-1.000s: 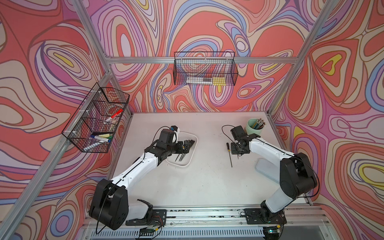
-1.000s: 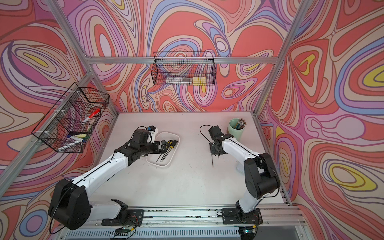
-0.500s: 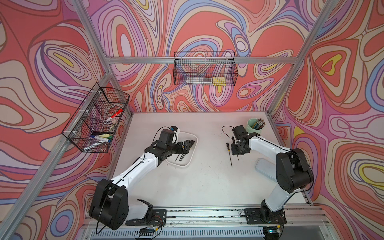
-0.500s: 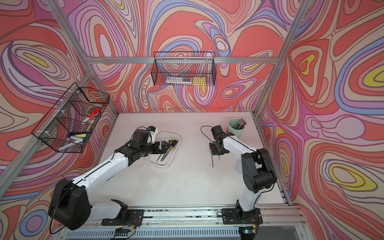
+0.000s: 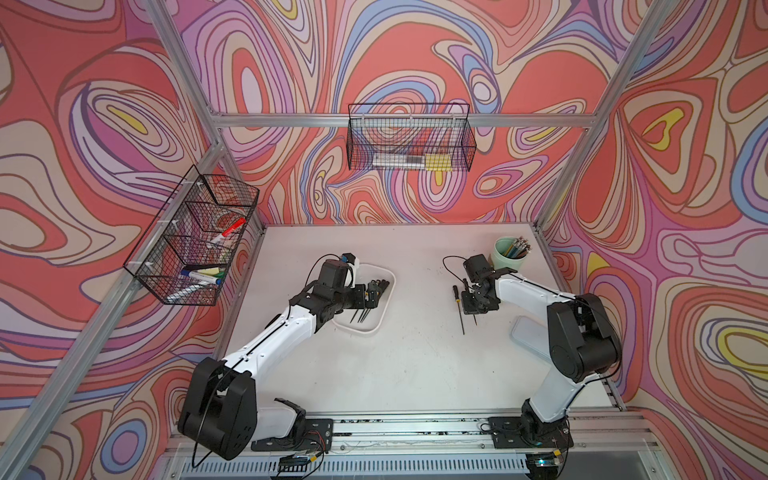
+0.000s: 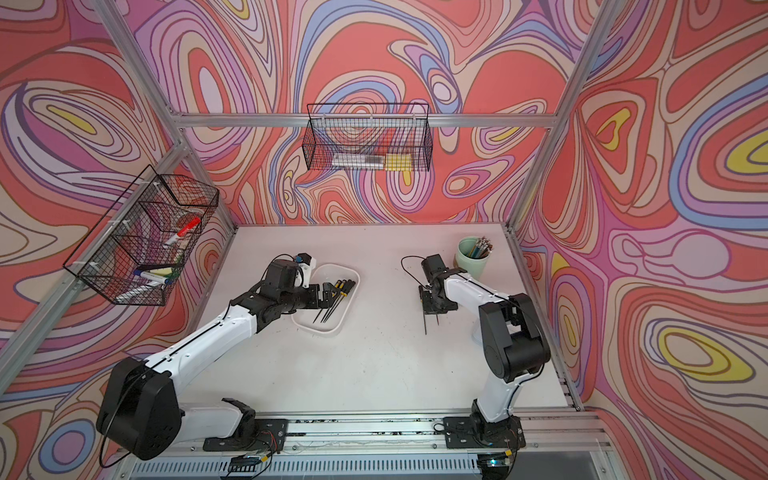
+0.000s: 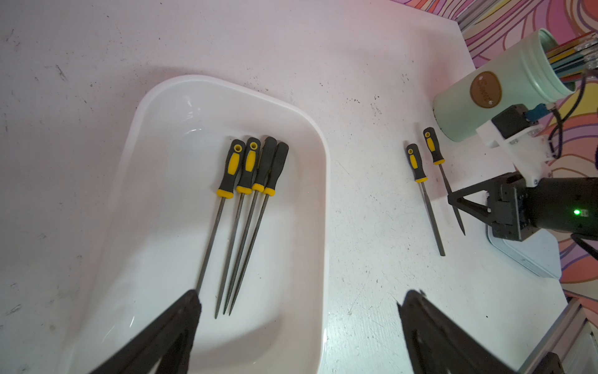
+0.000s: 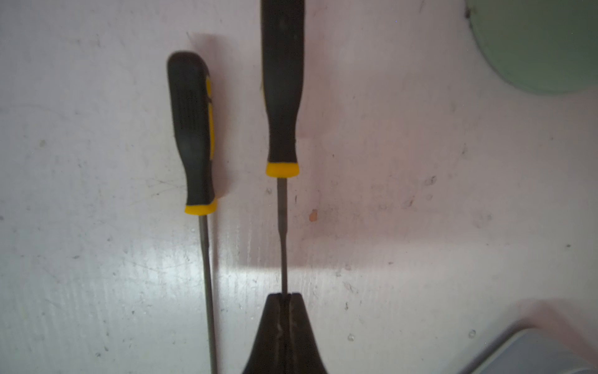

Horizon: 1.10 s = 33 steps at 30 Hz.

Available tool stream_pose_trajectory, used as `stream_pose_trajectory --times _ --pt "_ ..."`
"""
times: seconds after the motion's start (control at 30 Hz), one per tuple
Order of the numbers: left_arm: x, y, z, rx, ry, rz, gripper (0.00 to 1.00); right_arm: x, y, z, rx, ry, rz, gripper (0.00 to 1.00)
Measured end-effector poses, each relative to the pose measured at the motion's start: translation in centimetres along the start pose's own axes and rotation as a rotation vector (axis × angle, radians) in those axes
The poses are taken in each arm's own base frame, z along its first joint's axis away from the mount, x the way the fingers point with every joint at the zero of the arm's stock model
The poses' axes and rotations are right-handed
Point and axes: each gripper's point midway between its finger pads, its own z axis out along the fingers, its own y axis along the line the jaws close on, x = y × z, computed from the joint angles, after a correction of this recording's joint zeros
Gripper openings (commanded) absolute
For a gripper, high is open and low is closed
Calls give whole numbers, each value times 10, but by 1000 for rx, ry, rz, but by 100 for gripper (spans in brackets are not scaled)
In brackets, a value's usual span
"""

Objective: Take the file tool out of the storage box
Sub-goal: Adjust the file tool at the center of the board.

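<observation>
The storage box [image 7: 320, 181] is a shallow white tray, seen in both top views [image 5: 376, 320] [image 6: 324, 328]. Several file tools [image 7: 246, 181] with black-and-yellow handles lie side by side in it. My left gripper [image 7: 299, 304] hangs open over the box's near end [image 5: 374, 291], one finger above the file tips and the other outside the rim. My right gripper [image 8: 284, 295] [image 5: 473, 305] is shut on the thin shaft of a file tool [image 8: 283, 97], low over the table right of the box. Another file [image 8: 194, 136] lies on the table beside it [image 5: 459, 309].
A mint-green pencil cup [image 5: 509, 253] stands just behind the right gripper. A flat pale lid [image 5: 528, 336] lies by the right arm. Black wire baskets hang on the back wall [image 5: 409, 141] and the left wall [image 5: 195, 237].
The right arm's elbow has swung slightly left and back, with its gripper staying shut on the file beside the lying one. The left arm has not moved.
</observation>
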Motion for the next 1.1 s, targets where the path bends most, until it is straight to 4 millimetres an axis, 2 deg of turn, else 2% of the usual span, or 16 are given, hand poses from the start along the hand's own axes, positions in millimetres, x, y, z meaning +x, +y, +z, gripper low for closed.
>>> stream_pose_trajectory --times 0.3,0.67,1.1 --pt "0 0 0 0 0 0 99 15 -1 8 3 34 13 0" --pt "-1 -1 0 2 -5 1 99 17 -1 12 -1 29 24 0" --pt "-3 2 0 -11 -15 5 99 16 -1 10 2 35 25 14"
